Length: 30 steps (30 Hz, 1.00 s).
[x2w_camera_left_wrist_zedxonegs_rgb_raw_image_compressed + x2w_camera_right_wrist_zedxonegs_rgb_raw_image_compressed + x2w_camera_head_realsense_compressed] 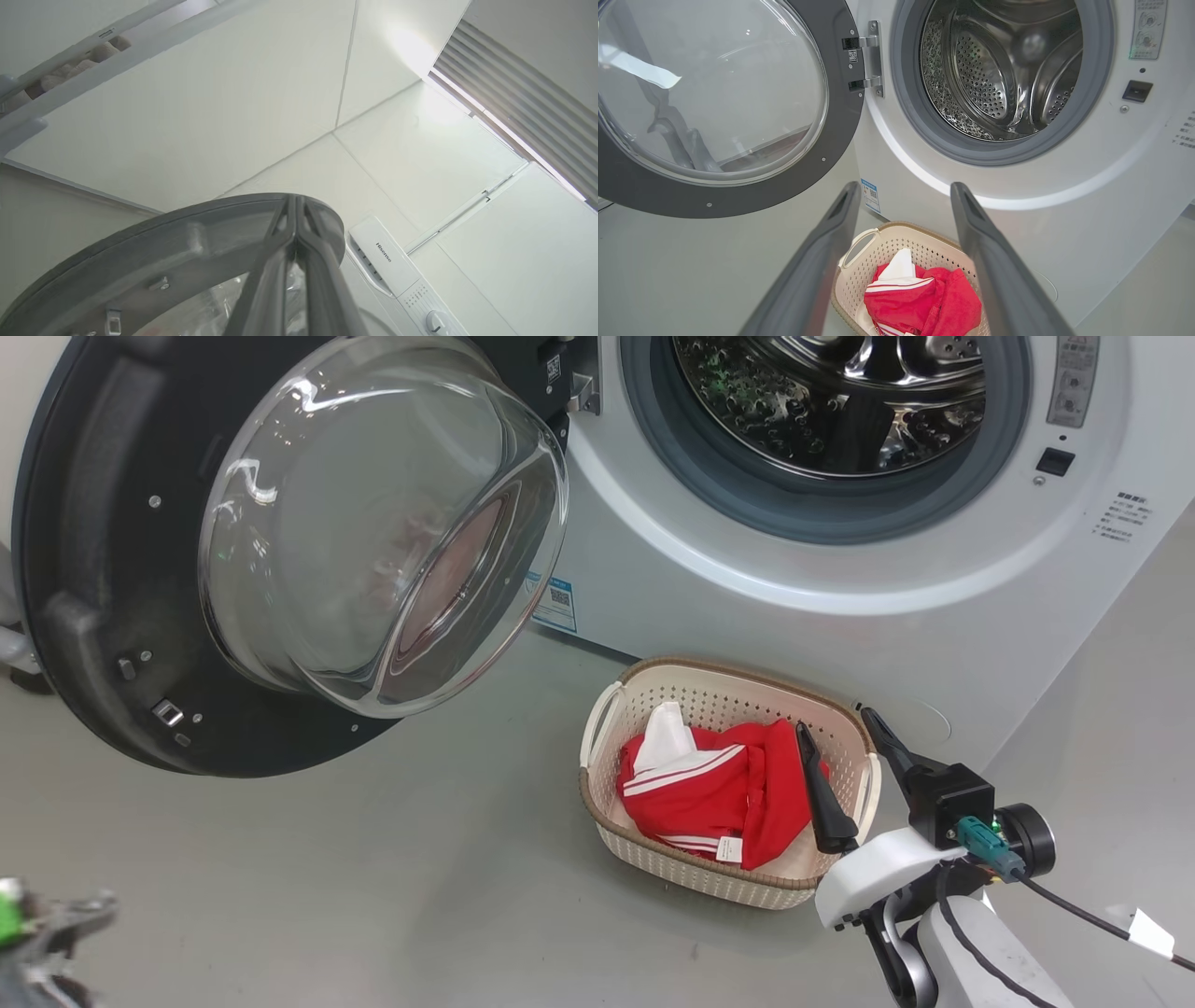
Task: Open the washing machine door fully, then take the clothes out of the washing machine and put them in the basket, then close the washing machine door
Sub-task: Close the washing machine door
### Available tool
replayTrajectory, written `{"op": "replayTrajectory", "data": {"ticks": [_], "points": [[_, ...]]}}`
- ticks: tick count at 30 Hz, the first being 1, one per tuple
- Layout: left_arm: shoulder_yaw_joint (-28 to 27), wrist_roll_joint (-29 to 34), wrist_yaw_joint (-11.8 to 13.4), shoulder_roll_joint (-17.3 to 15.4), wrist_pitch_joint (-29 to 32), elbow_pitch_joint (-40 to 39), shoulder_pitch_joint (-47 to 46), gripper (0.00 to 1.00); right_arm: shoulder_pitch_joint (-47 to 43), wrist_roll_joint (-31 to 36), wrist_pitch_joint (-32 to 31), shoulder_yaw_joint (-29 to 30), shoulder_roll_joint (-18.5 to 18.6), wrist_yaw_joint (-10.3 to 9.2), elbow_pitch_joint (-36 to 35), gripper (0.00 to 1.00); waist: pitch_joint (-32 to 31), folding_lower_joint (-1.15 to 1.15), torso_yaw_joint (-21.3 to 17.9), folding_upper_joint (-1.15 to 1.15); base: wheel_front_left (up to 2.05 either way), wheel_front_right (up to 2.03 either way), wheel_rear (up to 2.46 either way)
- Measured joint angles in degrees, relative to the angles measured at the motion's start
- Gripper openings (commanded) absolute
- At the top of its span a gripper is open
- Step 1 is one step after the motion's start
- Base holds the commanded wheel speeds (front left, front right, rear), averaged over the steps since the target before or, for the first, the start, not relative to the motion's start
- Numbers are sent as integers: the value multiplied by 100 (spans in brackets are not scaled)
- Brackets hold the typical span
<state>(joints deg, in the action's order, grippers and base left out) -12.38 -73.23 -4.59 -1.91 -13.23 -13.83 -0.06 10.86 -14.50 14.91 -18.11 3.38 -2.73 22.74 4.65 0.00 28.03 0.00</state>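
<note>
The washing machine (840, 607) stands with its door (103, 551) swung wide to the left, glass bowl bulging outward. Its steel drum (999, 70) looks bare. On the floor in front sits the basket (607, 709) with the red and white clothes (719, 784) inside. My right gripper (833, 719) hovers over the basket's right side, open, nothing between its fingers (840, 219). My left gripper (295, 205) points upward below the door's grey rim (163, 252), fingers shut together on nothing.
Grey floor (373, 877) spreads left and in front of the basket. A blurred grey and green part (37, 924) sits at the head view's lower left corner. A cable with a white tag (1148, 933) trails from my right wrist.
</note>
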Motion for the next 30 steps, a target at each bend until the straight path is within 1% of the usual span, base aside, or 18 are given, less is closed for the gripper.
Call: {"op": "replayTrajectory", "data": {"ticks": [2, 5, 7, 9, 11, 14, 17, 22, 24, 27, 30], "points": [[-333, -466, -34, 2, -1, -124, -98, 0, 0, 0, 1, 3, 0, -2, 1, 100, -6, 0, 0, 0, 0, 0, 0], [-714, -902, -78, 2, 9, -209, -197, 0, 0, 0, 0, 9, -1, -4, 1, 100, -10, 0, 1, 0, 0, 0, 0], [-964, -1172, -78, 0, 79, -210, -302, 0, 1, 0, 0, 23, -1, -40, 0, 100, -10, 0, 3, 0, 0, 0, 0], [-1131, -1371, -77, -148, 245, -149, -409, 0, 1, 0, 0, 25, -1, -44, -1, 100, -8, 0, 5, 0, 0, 0, 0], [-1272, -1556, -64, -389, 419, 16, -506, 0, 1, 0, 0, 19, -2, -44, -1, 100, -2, 0, 4, 0, 0, 0, 0], [-1452, -1802, 125, -750, 693, 353, -632, 0, 4, 0, 0, -15, -2, -43, -2, 100, 20, 0, -10, 0, 0, 0, 0], [-1564, -2043, 336, -1031, 998, 766, -768, 0, 19, 2, 0, -80, -2, -37, -1, 100, 61, 0, -49, 0, 0, 0, 0], [-1550, -2477, 658, -1311, 1495, 1378, -993, 0, 41, 12, 0, -107, -4, -37, -2, 100, 151, 0, -156, 0, 0, 0, 0], [-1497, -2530, 780, -1413, 1674, 1606, -1098, 0, 43, 18, 0, -105, -4, -37, 1, 100, 196, 0, -199, 0, 0, 0, 0], [-1461, -2594, 891, -1605, 1906, 1895, -1233, 0, 51, 41, 0, -119, -3, -37, 4, 100, 257, 0, -273, 0, 0, 0, 0], [-1324, -2593, 943, -1825, 2141, 2142, -1346, 0, 75, 54, 0, -133, -1, -36, 4, 100, 328, 0, -346, 0, 0, 0, 0]]}}
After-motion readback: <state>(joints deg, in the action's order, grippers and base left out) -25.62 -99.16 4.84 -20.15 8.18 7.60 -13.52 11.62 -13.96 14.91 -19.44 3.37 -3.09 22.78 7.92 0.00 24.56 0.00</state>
